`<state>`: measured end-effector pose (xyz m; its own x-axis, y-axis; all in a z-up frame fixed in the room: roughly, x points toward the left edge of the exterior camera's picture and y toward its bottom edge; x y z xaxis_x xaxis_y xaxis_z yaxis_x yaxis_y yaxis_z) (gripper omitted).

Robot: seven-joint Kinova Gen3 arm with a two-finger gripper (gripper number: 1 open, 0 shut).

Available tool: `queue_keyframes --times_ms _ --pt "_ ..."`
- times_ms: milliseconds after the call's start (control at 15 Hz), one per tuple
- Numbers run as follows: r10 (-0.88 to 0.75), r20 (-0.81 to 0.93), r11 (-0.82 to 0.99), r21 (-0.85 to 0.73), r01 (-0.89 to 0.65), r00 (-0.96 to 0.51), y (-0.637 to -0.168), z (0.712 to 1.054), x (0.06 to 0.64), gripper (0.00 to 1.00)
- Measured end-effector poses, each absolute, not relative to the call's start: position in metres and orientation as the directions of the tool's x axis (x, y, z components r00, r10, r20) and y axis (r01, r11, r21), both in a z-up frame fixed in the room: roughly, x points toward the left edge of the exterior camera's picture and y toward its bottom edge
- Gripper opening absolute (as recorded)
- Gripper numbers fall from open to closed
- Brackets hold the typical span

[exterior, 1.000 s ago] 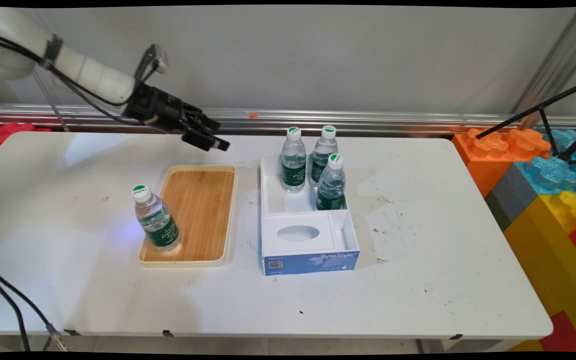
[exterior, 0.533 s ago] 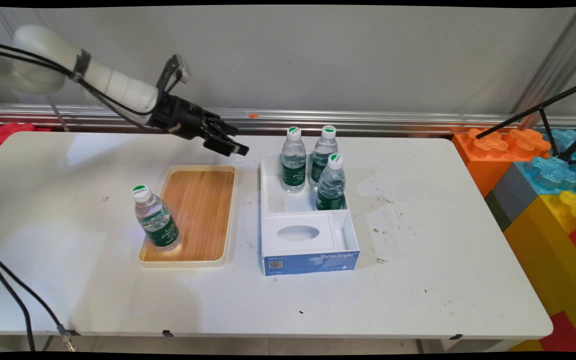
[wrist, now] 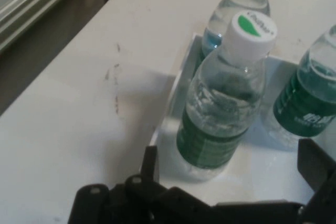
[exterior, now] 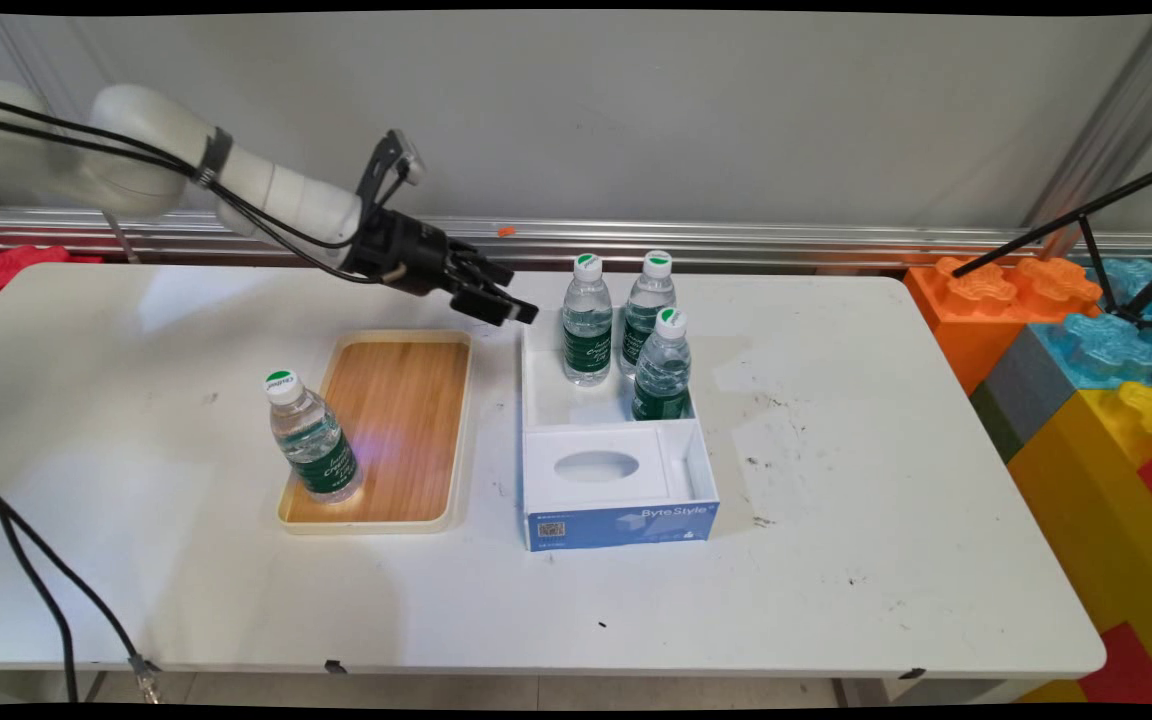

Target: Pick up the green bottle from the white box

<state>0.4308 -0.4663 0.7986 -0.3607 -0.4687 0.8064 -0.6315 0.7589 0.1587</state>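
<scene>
Big toy blocks point(exterior: 1096, 350) in orange, blue, grey and yellow stand at 3 o'clock off the table point(exterior: 886, 520), under a black tripod point(exterior: 1106, 240).

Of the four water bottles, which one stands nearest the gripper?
The rear-left bottle in the white box; the open gripper hangs just left of it, and it fills the hand view.

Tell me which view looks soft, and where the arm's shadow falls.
Hand view: soft overall, though the nearest bottle shows its cap and label. Main view: the bottles' labels are too small to read clearly; the arm's faint shadow lies on the table left of the tray.
</scene>
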Motion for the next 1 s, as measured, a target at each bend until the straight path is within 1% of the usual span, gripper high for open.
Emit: queue_keyframes --times_ms 533,1000 --pt "-0.475 0.815 0.756 0.184 -0.629 -0.332 -0.473 0.779 0.399 1.0" --pt "-0.468 0.822 0.751 0.176 -0.637 -0.324 -0.487 0.759 0.38 1.0"
